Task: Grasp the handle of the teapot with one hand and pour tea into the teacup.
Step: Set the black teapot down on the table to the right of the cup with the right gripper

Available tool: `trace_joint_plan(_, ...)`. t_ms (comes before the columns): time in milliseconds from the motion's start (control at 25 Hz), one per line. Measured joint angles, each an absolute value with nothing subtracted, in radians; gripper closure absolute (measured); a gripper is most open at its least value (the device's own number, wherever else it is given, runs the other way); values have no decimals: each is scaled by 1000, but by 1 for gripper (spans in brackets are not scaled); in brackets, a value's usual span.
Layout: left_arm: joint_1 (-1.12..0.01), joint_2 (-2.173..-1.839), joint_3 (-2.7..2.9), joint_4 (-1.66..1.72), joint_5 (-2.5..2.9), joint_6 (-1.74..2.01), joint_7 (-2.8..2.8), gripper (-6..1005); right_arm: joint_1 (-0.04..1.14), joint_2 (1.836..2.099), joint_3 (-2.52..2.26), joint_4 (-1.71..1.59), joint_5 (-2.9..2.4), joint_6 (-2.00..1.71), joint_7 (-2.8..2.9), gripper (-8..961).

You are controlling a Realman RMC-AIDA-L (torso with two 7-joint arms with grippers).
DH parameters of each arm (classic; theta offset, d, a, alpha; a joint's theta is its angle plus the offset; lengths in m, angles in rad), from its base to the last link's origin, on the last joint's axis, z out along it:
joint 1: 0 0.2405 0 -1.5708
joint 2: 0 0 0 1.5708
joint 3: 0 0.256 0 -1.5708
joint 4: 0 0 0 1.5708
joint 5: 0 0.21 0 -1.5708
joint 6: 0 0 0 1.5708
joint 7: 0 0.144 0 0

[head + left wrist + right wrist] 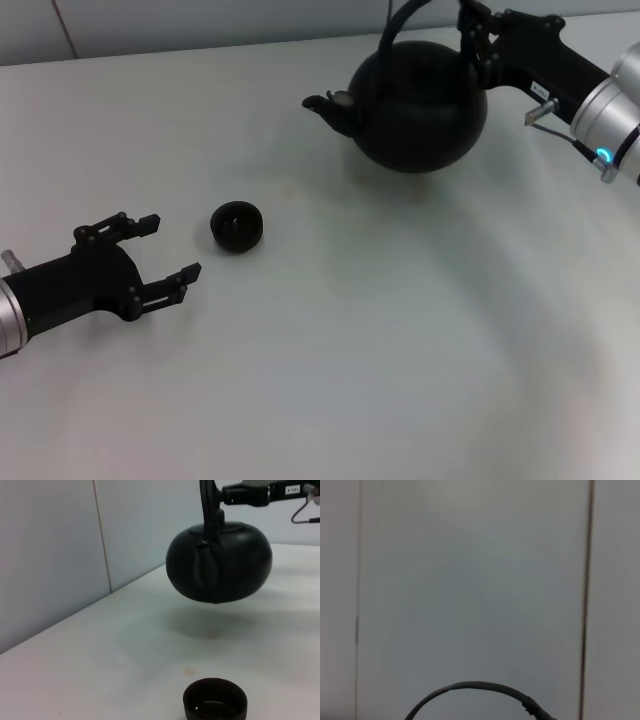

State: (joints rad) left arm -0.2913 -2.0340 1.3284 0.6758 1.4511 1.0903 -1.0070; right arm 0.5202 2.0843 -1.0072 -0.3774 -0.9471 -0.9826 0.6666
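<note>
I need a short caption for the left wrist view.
Black teapot held aloft by its handle, above the table, teacup below.

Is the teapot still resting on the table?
No: in the left wrist view the teapot hangs clear of the table, its shadow below it, carried by its handle in the right tool.

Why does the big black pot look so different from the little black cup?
The teapot is far bigger than the teacup. The teapot has a spout, lid and arched handle; the teacup has none. The teapot hangs in the air from the right claw, while the teacup sits on the table. Both are round and dark.
</note>
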Motion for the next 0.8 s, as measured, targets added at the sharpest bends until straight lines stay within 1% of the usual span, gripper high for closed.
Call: trace_joint_plan(800, -295, -2040, 1328, 676, 1451, 1091, -1005, 200, 539, 2083, -976, -274, -946, -949, 568, 870)
